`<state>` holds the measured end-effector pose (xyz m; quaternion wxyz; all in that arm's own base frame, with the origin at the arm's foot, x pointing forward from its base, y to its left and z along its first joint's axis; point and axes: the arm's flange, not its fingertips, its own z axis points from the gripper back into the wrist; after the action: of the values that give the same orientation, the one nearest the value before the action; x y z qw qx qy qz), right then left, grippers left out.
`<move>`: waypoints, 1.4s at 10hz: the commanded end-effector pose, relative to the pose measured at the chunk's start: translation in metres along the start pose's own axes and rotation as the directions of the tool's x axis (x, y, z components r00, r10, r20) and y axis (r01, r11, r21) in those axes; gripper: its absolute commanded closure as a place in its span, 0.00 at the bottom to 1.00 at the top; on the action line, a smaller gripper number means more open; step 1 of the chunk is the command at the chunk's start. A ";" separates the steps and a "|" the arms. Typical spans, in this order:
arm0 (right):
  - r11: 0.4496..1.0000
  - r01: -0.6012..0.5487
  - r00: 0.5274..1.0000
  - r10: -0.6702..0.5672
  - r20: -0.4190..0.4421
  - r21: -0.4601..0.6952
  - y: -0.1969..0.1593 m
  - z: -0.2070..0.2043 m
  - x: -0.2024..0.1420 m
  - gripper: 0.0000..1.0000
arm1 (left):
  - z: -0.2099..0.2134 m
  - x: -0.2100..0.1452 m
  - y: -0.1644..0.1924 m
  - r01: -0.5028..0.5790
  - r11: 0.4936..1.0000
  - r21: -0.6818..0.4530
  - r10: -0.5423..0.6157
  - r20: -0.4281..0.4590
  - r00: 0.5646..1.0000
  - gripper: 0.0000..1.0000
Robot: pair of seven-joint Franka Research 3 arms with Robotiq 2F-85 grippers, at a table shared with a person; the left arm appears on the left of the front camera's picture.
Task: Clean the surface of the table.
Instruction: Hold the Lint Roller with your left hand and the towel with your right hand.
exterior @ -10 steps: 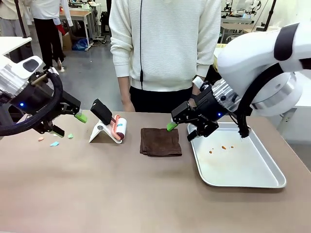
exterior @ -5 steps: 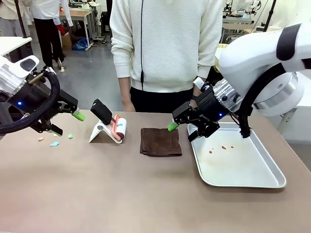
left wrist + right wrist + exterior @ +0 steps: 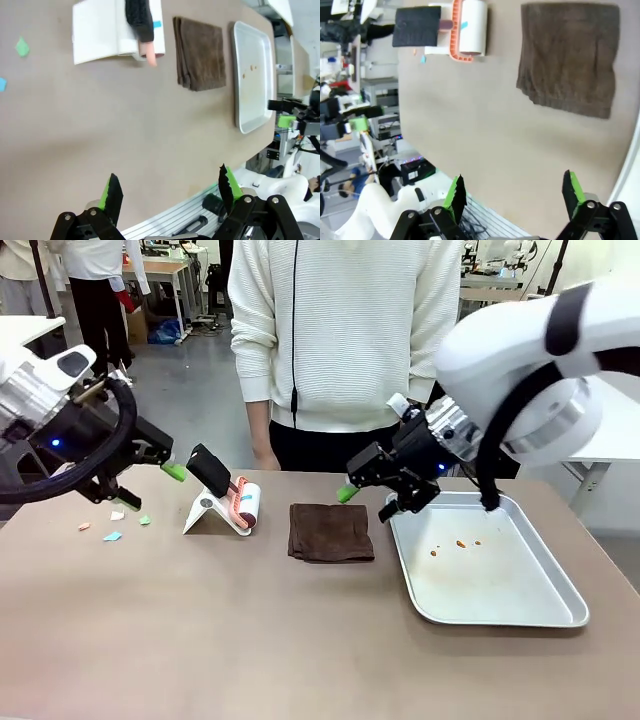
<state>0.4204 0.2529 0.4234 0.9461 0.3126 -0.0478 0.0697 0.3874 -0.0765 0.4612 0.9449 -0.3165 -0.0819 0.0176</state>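
A wide brown counter [image 3: 250, 640] runs from the robot's side to a person [image 3: 340, 340] standing at its far edge. At its middle lies a folded dark brown cloth [image 3: 331, 532]. Left of that, a lint roller [image 3: 240, 506] leans on a white stand [image 3: 205, 512], with small paper scraps [image 3: 112, 536] beyond. A silver tray [image 3: 500, 610] with a few crumbs [image 3: 460, 543] sits at the right. The left gripper [image 3: 152, 487] hovers beside the roller, jaws spread and empty. The right gripper [image 3: 368, 502], also spread and empty, hangs between cloth and tray. A careless reach could tip the stand or sweep scraps off the counter's edge.
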 end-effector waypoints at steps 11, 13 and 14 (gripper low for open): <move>0.918 0.198 0.979 -0.199 0.034 -0.345 -0.019 -0.112 0.130 0.00 | -0.070 0.171 -0.005 -0.073 0.987 0.144 0.074 -0.004 0.997 0.00; 0.916 0.215 0.976 -0.214 0.041 -0.338 -0.022 -0.111 0.129 0.00 | -0.076 0.181 0.007 -0.038 0.995 0.089 0.046 -0.085 0.995 0.00; 0.912 0.222 0.974 -0.221 0.043 -0.345 -0.023 -0.111 0.130 0.00 | -0.079 0.180 0.012 -0.029 0.998 0.064 0.036 -0.102 0.994 0.00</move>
<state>0.5539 0.3114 0.3364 0.9869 0.1563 -0.0257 -0.0320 0.5756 -0.1057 0.4183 0.9612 -0.2703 -0.0401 0.0385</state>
